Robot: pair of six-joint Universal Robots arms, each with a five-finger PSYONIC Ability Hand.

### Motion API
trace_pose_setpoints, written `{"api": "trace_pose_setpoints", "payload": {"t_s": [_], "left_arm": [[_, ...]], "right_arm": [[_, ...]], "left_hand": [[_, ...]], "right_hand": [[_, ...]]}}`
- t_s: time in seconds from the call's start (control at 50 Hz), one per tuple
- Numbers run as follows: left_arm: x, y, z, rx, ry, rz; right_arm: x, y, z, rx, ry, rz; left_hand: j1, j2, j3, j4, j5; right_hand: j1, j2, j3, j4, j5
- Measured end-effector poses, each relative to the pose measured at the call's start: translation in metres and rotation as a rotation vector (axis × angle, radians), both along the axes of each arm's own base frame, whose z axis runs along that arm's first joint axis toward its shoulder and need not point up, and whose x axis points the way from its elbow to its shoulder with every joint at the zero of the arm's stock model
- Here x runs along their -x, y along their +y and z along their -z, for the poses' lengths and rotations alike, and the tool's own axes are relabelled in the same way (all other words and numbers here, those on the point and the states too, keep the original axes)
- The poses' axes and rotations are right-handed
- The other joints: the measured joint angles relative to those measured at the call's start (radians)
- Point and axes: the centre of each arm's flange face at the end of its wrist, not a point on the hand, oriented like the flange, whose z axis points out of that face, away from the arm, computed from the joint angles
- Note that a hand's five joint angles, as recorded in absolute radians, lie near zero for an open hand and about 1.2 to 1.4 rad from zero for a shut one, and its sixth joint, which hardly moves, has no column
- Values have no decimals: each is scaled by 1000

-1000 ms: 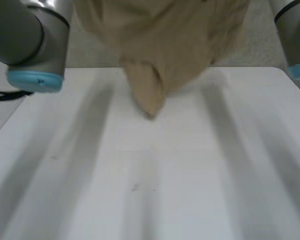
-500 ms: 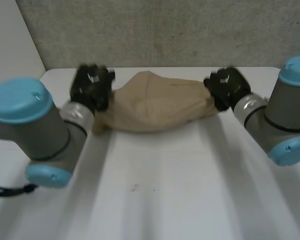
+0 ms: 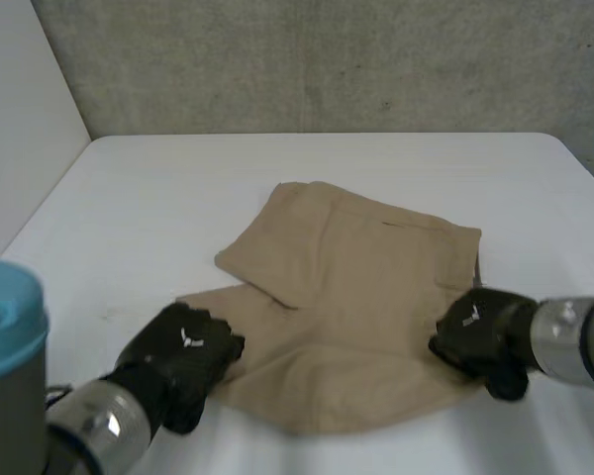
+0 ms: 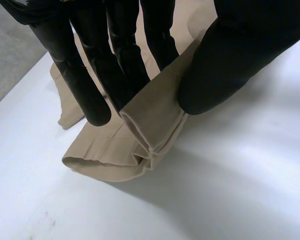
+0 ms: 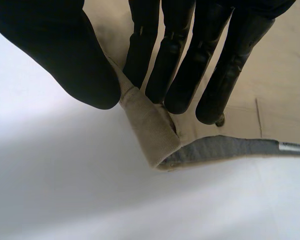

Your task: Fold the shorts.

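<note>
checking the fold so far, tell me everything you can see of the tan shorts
The tan woven-looking cloth shorts lie spread and mostly flat on the white table, one flap doubled over on the left arm's side. The black left hand and black right hand each pinch a near corner between thumb and fingers, lifting it slightly. Grey lining shows at the right hand's corner.

White table (image 3: 307,168), matte, w/ rounded far corners, stood against a rough grey wall (image 3: 327,59) that looked like speckled concrete. On the left a plain white panel (image 3: 20,119) ran alongside the tabletop. Light was soft & even. A few faint specks marked the tabletop.
</note>
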Motion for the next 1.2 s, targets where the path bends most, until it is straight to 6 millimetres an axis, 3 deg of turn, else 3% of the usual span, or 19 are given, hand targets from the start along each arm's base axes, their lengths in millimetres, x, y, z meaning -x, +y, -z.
{"api": "trace_pose_setpoints", "payload": {"t_s": [0.1,0.26,0.4,0.46,0.54,0.72,0.84,0.88,0.9,0.94,1.0,1.12,1.14,1.16,1.2], "left_arm": [[0,2,3,41,-42,40],[18,-39,8,155,-24,22],[67,-123,12,397,98,-11],[83,-145,15,468,121,-10],[114,-185,25,597,134,-1],[154,-243,48,757,137,7],[165,-260,57,816,172,6],[168,-264,61,836,188,4],[169,-265,63,845,195,1],[169,-266,67,852,201,-5],[169,-265,75,848,199,-18],[164,-252,78,808,181,-44],[159,-244,71,781,179,-60],[157,-240,68,770,182,-66],[150,-232,58,743,196,-81]], "right_arm": [[7,9,1,-2,2,-28],[7,-19,6,102,-68,38],[-3,-86,16,360,-164,210],[-5,-99,18,417,-173,234],[-12,-137,27,559,-198,280],[-29,-192,45,714,-249,292],[-42,-220,61,779,-287,282],[-46,-228,68,796,-300,281],[-47,-230,70,800,-304,281],[-49,-234,72,807,-315,285],[-49,-234,70,804,-337,297],[-43,-223,41,778,-423,346],[-42,-220,36,771,-436,354],[-36,-207,17,733,-491,389],[-31,-196,7,688,-519,414]], "left_hand": [[0,0,0,0,0],[0,0,0,0,0],[0,0,0,0,0],[0,0,0,0,0],[0,0,0,0,0],[0,0,0,0,0],[0,0,0,0,0],[-332,-330,-303,-308,-289],[-534,-483,-474,-484,-462],[-870,-838,-810,-828,-788],[-942,-950,-940,-957,-899],[-942,-950,-940,-957,-899],[-942,-950,-940,-957,-899],[-944,-993,-980,-998,-930],[-944,-993,-980,-998,-930]], "right_hand": [[0,0,0,0,0],[0,0,0,0,0],[0,0,0,0,0],[0,0,0,0,0],[0,0,0,0,0],[0,0,0,0,0],[0,0,0,0,0],[-317,-389,-389,-369,-333],[-317,-389,-389,-369,-333],[-729,-866,-864,-862,-823],[-776,-956,-971,-953,-921],[-776,-957,-972,-953,-922],[-776,-957,-972,-953,-922],[-776,-957,-972,-953,-922],[-776,-957,-972,-953,-922]]}}
